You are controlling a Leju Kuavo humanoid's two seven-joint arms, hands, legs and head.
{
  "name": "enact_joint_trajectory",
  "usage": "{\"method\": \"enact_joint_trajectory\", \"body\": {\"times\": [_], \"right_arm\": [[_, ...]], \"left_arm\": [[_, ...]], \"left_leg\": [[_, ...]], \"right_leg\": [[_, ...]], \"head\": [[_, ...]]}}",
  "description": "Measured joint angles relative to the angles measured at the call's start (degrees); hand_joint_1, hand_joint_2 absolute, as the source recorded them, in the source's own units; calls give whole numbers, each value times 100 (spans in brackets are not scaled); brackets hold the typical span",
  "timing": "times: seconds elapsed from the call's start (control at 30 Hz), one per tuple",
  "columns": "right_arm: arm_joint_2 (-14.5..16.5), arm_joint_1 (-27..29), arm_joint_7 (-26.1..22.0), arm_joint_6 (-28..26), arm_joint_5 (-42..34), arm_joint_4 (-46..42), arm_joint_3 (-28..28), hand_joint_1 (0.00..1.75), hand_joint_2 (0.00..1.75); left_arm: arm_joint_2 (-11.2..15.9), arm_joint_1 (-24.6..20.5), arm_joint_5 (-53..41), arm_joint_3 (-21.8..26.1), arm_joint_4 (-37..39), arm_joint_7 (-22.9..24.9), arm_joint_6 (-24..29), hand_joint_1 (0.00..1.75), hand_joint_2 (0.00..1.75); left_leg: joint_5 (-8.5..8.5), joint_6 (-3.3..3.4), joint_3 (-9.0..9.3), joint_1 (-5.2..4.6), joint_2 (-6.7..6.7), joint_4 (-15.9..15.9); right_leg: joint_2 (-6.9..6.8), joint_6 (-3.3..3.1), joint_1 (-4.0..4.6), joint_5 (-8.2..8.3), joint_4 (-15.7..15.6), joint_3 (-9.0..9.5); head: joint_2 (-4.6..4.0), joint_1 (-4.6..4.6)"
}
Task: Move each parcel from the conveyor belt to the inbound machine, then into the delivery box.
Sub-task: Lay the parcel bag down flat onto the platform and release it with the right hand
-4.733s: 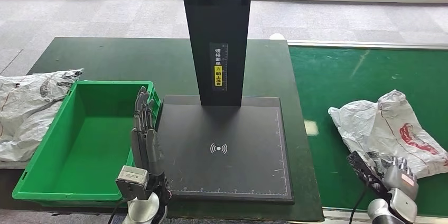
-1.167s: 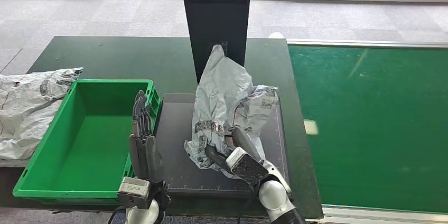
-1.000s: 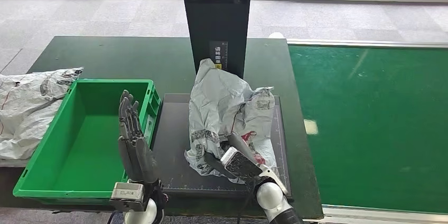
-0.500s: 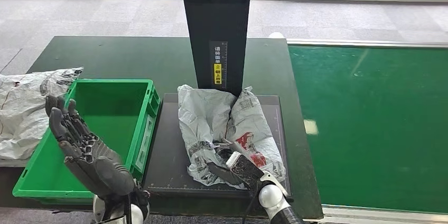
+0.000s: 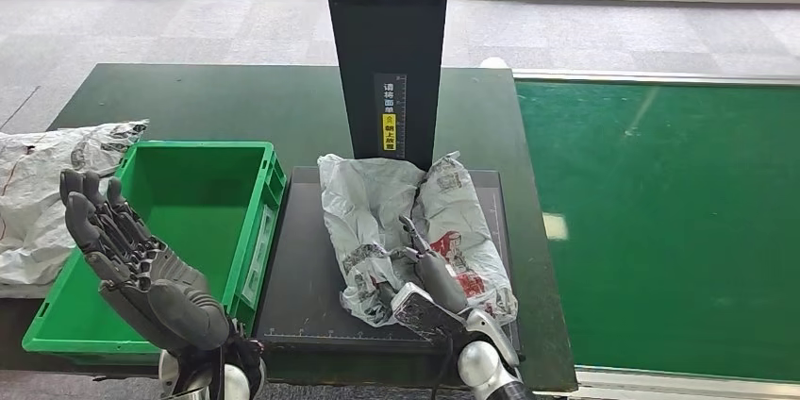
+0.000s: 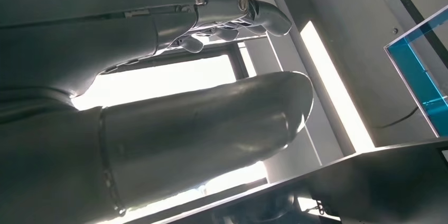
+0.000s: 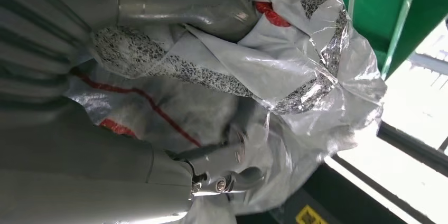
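The parcel (image 5: 415,230) had come off the belt (image 5: 660,221) and settled flat on the scanner plate (image 5: 302,268), so the first leg looked done and the bin (image 5: 179,230) was next. The right hand (image 5: 420,277) still rested on it, fingers loosened, while the left hand (image 5: 132,268) had swung out, spread and empty. The bin's near wall stood just beside the plate, with open room inside.
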Motion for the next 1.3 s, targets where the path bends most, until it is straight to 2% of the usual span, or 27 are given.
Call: {"method": "enact_joint_trajectory", "body": {"times": [0.23, 0.37, 0.87, 1.03, 1.23, 1.3], "right_arm": [[-8, 171, 174, -185, 216, -410, 1, 0, 0], [-35, 299, 435, -368, 479, -719, 0, 0, 175], [-126, 754, 484, -307, 442, -1606, -1, 0, 175], [-150, 893, 164, 103, -20, -1987, -1, 0, 175], [-162, 943, 72, 210, -143, -2215, -1, 0, 175], [-177, 978, -55, 375, -448, -2340, -1, 0, 175]], "left_arm": [[0, 0, 4, 1, 8, 0, 0, 0, 0], [0, -5, 67, 1, 60, 0, 0, 0, 0], [2, -16, 340, 3, 186, 0, 0, 0, 0], [2, -21, 292, 3, 231, 0, 0, 0, 0], [2, -22, 291, 3, 254, 0, 0, 0, 0], [2, -26, 338, 3, 276, 0, 0, 0, 0]], "left_leg": [[0, 0, 0, 0, 1, 0], [0, 0, 0, 0, 2, 0], [-1, 0, 0, 0, 1, 0], [-1, 0, 0, 0, 2, 0], [-1, 0, 0, 0, 3, 0], [-1, 0, 0, -1, 3, 0]], "right_leg": [[2, 0, 0, 0, 0, -1], [3, 0, 0, 0, 0, -2], [3, 0, 0, 0, -1, -2], [4, 0, 0, 0, -1, -3], [4, 0, 0, 0, -1, -4], [3, 0, -1, 0, -1, -5]], "head": [[0, 0], [0, 0], [0, 0], [0, 0], [0, 0], [0, 0]]}}
